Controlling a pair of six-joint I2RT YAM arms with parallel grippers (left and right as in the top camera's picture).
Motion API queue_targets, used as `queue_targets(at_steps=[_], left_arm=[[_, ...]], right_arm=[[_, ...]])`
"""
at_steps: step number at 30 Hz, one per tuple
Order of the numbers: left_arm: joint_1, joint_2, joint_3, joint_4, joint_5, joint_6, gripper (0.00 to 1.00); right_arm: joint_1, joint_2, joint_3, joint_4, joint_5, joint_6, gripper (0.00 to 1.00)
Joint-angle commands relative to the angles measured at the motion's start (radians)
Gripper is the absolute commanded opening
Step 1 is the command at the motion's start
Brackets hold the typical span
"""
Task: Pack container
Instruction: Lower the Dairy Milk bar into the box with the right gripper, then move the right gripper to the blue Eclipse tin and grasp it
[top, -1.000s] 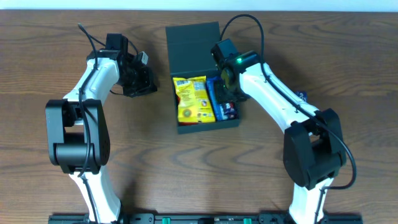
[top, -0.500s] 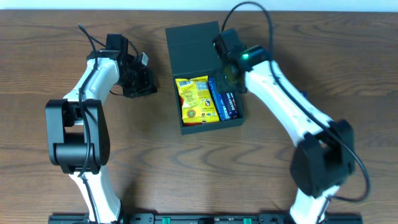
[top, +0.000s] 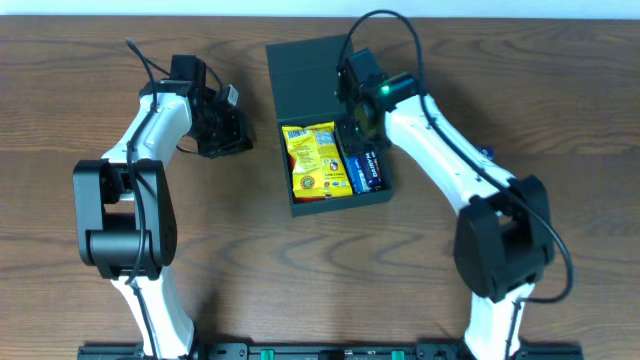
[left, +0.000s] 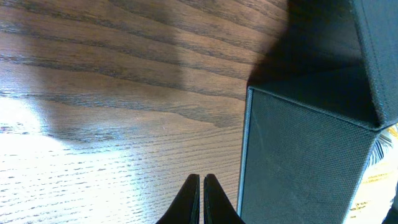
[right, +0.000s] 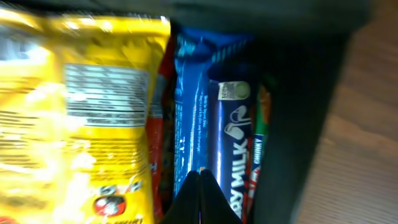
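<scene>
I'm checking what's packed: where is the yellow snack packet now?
Overhead view: the yellow snack packet lies inside the container, in its left half, right beside the blue chocolate bars.

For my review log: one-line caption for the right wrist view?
Shut right gripper over a yellow crinkly snack packet and blue candy bars inside the dark teal-green square container.

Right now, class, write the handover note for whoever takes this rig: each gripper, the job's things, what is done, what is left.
Left gripper: shut, empty, left of the container and apart from it.
Right gripper: shut, nothing visibly held, over the blue bars inside the container.
Done: yellow packet and blue bars lie side by side in the container.
Left: lid lies open behind the box, so closing it is probably next.
</scene>
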Motion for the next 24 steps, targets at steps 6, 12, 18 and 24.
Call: queue_targets(at_steps=[6,12,18,24], left_arm=[[0.0,0.014,0.01,-0.006,-0.001,0.014,0.06],[0.0,0.014,0.01,-0.008,-0.001,0.014,0.06],[0.0,0.014,0.01,-0.007,-0.001,0.014,0.06],[0.0,0.014,0.01,-0.007,-0.003,0.015,0.06]], right_arm=[[0.008,0.078,-0.006,0.015,0.024,-0.042,0.01],[0.008,0.105,-0.007,0.015,0.086,-0.048,0.01],[0.008,0.105,-0.007,0.01,0.137,-0.018,0.01],[0.003,0.045,0.031,-0.017,0.015,-0.019,0.01]])
